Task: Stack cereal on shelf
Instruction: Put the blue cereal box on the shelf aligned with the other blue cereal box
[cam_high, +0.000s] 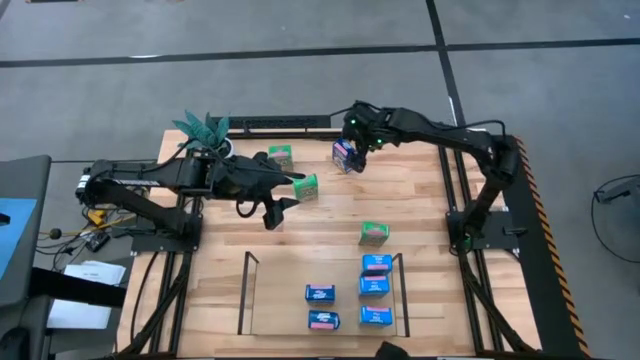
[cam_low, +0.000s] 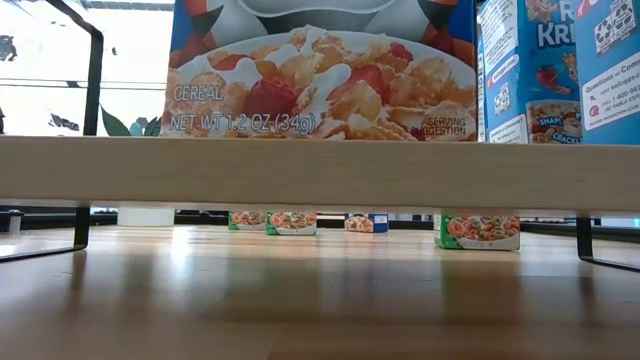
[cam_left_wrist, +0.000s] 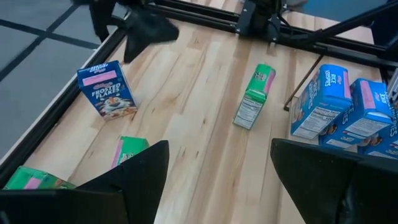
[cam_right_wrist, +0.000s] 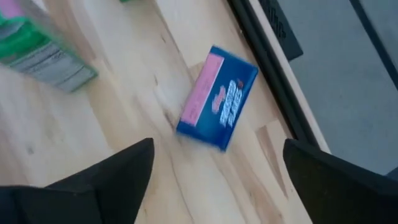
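Nearest us, the small blue cardboard cereal boxes (cam_high: 375, 288) stand on the light wood base of the low dark-railed shelf (cam_high: 247, 295) at the near edge of the pale wooden bench (cam_high: 220, 290): we count five there, mostly crowded to the right end. One more blue box (cam_high: 345, 153) stands at the far edge, and three green boxes (cam_high: 374, 233) are out on the bench, one just beyond the shelf and two farther off to the left.

We judge these boxes light, stiff only at their corners, thin-walled and smooth-printed, so a hard squeeze would dent them and a loose one might slip. Pinching across the narrow faces, near the middle of the height, should suit them best.

Our right gripper (cam_high: 352, 150) hangs over the far blue box with its jaws wide on either side of it, gripping nothing. Our left gripper (cam_high: 285, 195) hovers by the far-left green boxes, jaws spread and empty. A potted teal-leaved plant (cam_high: 203, 130) sits at the far left corner.
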